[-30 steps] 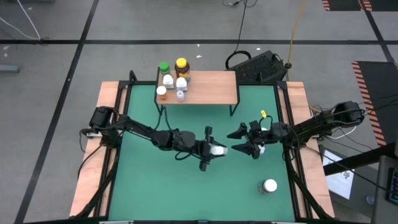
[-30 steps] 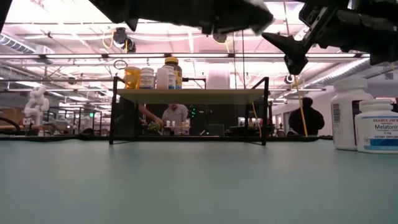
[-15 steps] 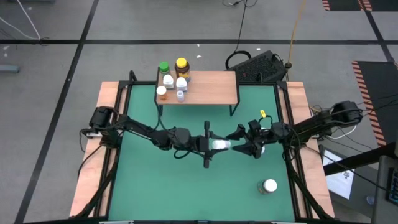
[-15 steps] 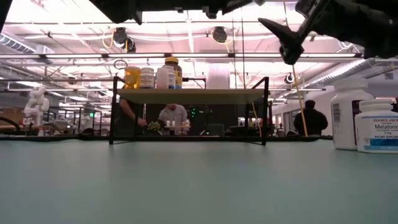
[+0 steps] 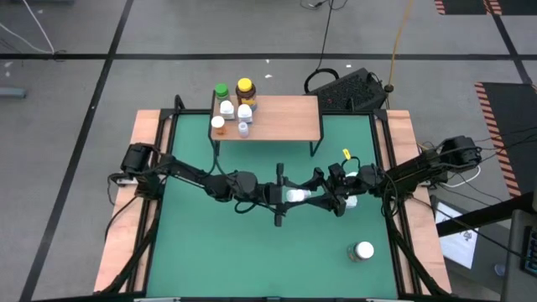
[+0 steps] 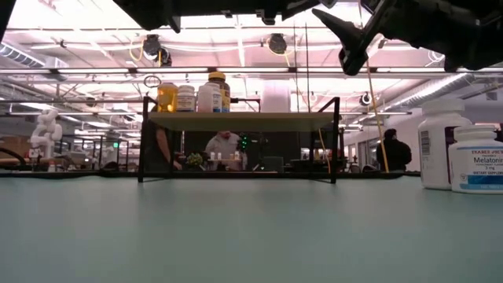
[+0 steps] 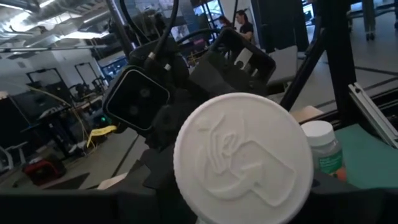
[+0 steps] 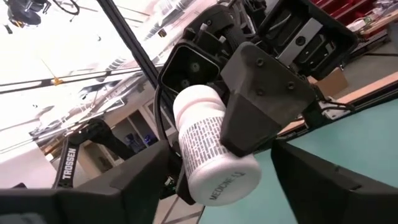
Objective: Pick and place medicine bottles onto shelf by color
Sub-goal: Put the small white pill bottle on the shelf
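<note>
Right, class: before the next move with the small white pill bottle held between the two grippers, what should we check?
1. Left gripper shut on the small white pill bottle: ok.
2. Right gripper open, its fingers either side of the bottle: ok.
3. Bottle held clear of the green mat: ok.
4. Right fingers touching the bottle: cannot tell.
5. Bare space on the light-wood shelf beside the bottles already standing there: ok.

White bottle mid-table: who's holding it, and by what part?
The left gripper holds the white bottle by its body, base toward the right gripper, whose open fingers flank it without closing.
</note>
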Motion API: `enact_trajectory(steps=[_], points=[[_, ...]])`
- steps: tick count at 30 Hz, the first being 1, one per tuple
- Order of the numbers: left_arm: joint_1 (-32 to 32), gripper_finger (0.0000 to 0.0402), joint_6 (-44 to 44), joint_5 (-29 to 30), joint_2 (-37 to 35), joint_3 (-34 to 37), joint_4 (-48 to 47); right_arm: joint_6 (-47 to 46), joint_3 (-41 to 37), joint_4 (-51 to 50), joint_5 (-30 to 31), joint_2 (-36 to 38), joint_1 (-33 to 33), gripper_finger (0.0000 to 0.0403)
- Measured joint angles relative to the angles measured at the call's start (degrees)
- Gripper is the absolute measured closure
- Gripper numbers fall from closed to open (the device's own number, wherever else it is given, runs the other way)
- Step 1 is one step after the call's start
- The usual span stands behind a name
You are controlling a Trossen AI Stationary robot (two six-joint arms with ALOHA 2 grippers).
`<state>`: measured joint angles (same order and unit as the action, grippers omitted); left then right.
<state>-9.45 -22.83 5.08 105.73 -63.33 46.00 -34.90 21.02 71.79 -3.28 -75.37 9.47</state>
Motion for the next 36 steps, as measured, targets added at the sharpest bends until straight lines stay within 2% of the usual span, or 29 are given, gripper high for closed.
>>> enact_trajectory(steps=[10,15,19,24,28,31,36], points=[[0.0,0.0224,0.8,0.6,0.0,0.0,-0.5,0.7,0.0,-0.8,0.0,0.0,0.0,0.0247],[-0.5,0.0214,1.9,4.7,-1.5,0.0,-5.6,5.8,0.0,-2.1,-2.9,0.6,-0.7,0.0249],[-1.0,0.0179,2.4,9.0,-5.3,-0.1,-13.9,9.1,-1.3,-0.9,-4.2,3.8,-1.2,0.0233],[-1.3,0.0146,4.3,10.5,-12.6,0.0,-23.5,10.7,-4.8,1.0,-4.2,8.5,-1.8,0.0243],[-1.3,0.0141,7.7,8.5,-14.3,0.0,-23.4,11.8,-5.4,1.1,-4.4,9.7,-1.6,0.0243],[-1.2,0.014,6.8,5.4,-13.0,0.0,-21.3,11.9,-5.4,0.8,-4.1,9.6,-1.6,0.024],[-1.3,0.014,5.0,4.4,-10.1,0.0,-15.6,12.5,-5.4,0.1,-2.5,8.9,-1.7,0.0239]])
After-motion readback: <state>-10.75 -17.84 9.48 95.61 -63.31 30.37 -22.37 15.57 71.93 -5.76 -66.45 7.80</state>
